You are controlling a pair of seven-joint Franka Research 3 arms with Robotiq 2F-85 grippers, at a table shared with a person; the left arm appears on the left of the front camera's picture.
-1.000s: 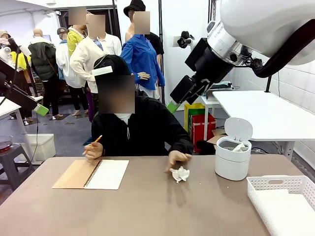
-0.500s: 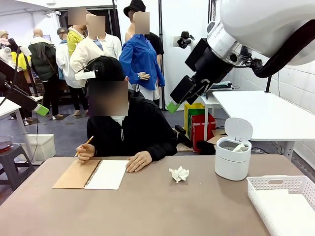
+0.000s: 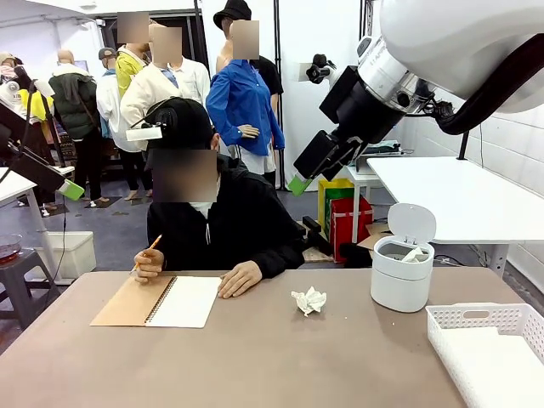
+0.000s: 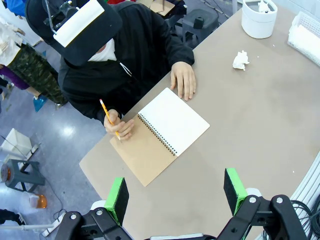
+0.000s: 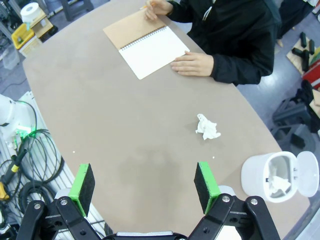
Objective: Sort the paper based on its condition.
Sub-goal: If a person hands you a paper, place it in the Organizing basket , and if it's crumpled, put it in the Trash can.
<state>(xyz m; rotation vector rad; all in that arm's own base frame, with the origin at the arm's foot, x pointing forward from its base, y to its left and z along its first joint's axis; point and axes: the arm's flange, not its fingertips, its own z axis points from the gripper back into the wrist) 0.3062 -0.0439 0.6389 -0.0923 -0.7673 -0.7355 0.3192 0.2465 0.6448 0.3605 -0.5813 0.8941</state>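
- Both arms hang high over the tabletop [image 3: 255, 365]. The left pincer [image 4: 175, 187] has its green pads spread wide with nothing between them, and the right pincer [image 5: 144, 184] is spread the same way, holding nothing.
- The crumpled paper [image 3: 309, 301] lies alone toward the far edge, right of centre. It sits between the person's resting hand [image 3: 240, 279] and the white flip-lid bin [image 3: 402, 272], touching neither.
- The bin stands near the far right edge with its lid up and white scraps [image 5: 279, 183] inside.
- The lattice basket [image 3: 484, 319] fills the near right corner, cut off by the frame. Flat white paper seems to lie in it.
- The spiral notebook [image 3: 160, 301] lies open by the far left edge. The person's other hand [image 3: 149, 263] holds a pencil [image 4: 108, 116] at its brown cover.
- The near half of the tabletop, from notebook to basket, is bare.
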